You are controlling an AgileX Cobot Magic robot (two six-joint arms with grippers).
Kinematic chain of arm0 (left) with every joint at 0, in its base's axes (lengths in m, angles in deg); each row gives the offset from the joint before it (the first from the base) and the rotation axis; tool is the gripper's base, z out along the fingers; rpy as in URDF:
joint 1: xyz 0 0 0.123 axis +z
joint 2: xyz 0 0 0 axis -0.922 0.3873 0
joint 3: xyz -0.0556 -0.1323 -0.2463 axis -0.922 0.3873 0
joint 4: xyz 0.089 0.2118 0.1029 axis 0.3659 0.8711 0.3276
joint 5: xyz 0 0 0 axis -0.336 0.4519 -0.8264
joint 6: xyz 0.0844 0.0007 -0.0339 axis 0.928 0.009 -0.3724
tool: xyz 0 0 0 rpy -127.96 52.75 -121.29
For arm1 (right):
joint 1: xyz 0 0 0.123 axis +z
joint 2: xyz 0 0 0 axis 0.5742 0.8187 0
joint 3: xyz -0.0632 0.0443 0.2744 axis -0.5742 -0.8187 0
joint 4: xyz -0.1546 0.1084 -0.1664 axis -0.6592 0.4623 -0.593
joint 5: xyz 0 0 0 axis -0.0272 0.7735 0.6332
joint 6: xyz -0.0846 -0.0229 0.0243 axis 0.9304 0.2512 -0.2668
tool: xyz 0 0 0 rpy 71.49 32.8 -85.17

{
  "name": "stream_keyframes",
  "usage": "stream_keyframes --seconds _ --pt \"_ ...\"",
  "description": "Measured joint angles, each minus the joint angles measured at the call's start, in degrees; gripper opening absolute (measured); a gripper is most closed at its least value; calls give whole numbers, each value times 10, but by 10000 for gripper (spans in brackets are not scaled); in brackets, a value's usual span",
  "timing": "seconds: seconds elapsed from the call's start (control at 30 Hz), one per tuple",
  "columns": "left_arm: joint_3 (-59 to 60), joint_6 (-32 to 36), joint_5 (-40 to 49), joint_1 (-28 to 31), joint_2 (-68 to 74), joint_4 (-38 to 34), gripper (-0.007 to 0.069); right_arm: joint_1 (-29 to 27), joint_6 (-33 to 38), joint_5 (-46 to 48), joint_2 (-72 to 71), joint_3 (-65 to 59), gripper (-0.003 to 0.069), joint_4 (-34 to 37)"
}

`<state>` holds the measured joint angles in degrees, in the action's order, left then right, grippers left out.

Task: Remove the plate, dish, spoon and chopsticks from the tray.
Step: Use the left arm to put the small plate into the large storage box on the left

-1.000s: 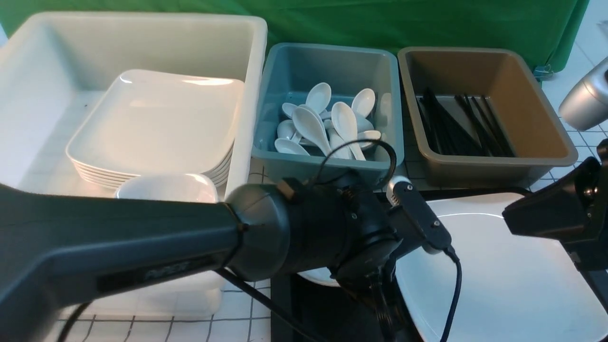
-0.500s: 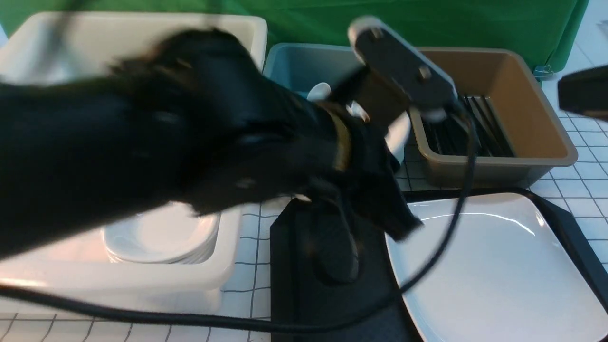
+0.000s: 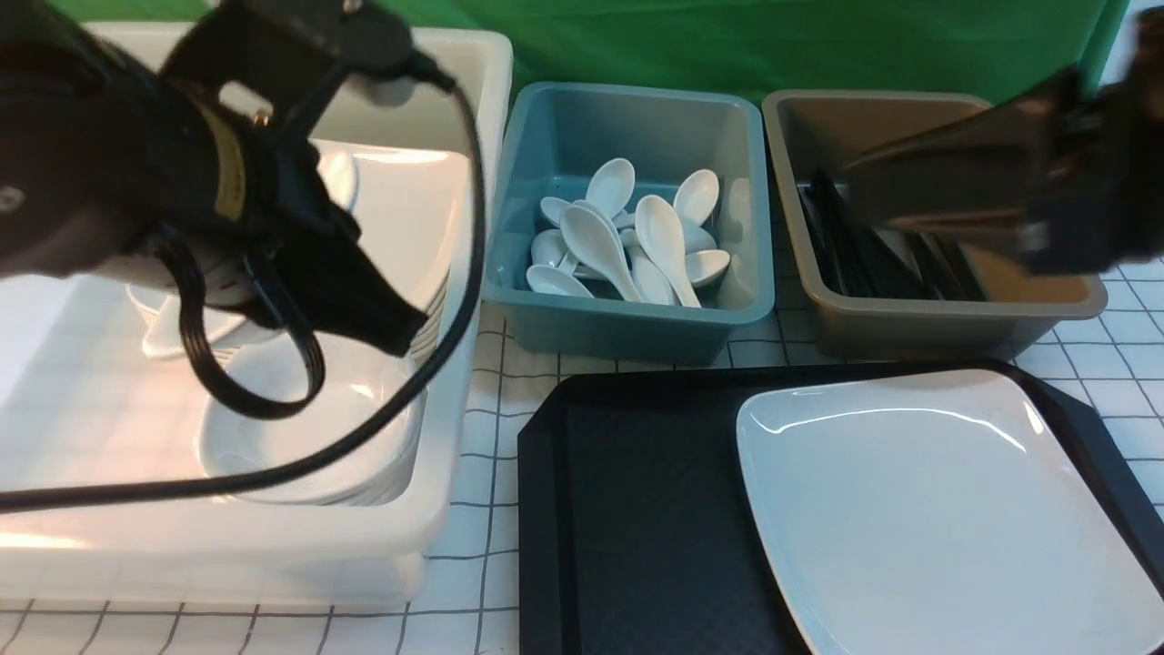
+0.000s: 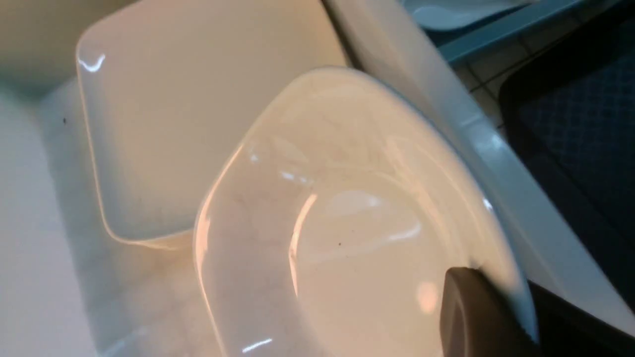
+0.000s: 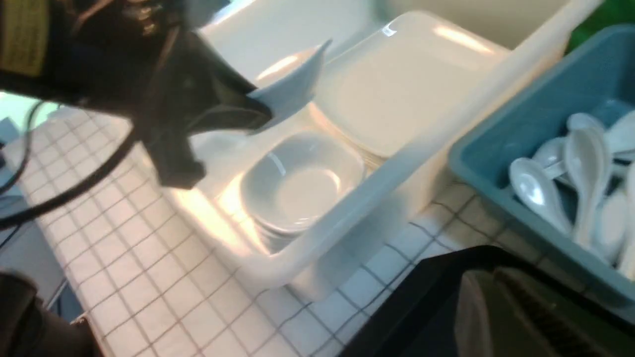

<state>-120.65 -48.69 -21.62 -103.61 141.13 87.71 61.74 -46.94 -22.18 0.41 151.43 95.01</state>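
Observation:
My left gripper (image 3: 386,323) (image 5: 258,111) is shut on the rim of a small deep white dish (image 5: 292,82) (image 4: 347,223), tilted in the air over the white tub; in the front view my arm hides most of it. The large white square plate (image 3: 928,509) lies on the right half of the black tray (image 3: 637,509). The tray's left half is bare. Several white spoons (image 3: 637,236) lie in the blue tub and black chopsticks (image 3: 855,250) in the brown tub. My right gripper (image 3: 859,191) (image 5: 491,307), blurred, hangs shut and empty over the brown tub.
The white tub (image 3: 473,273) holds a stack of big plates (image 3: 400,209) and a stack of small dishes (image 3: 309,437) (image 5: 302,183). The blue tub (image 3: 627,318) and brown tub (image 3: 955,318) stand behind the tray. My left arm's cable (image 3: 273,400) loops over the white tub.
My left arm has swung up and left from over the tray to above the white tub, carrying the dish. The right gripper rose from beside the tray to over the brown tub.

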Motion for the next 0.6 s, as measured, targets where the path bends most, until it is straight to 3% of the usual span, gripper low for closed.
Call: stream_keyframes --seconds 0.13,0.23,0.5,0.6 --pt "48 1 -33 33 20 -27 27 67 1 -6 51 8 7 -1" --pt "61 1 -43 34 31 -43 27 83 -2 -18 68 8 7 -4" --pt "63 30 -58 34 47 -99 28 84 -7 -32 72 50 7 -19" --pt "63 31 -59 34 54 -103 43 84 -46 -8 74 81 7 -60"
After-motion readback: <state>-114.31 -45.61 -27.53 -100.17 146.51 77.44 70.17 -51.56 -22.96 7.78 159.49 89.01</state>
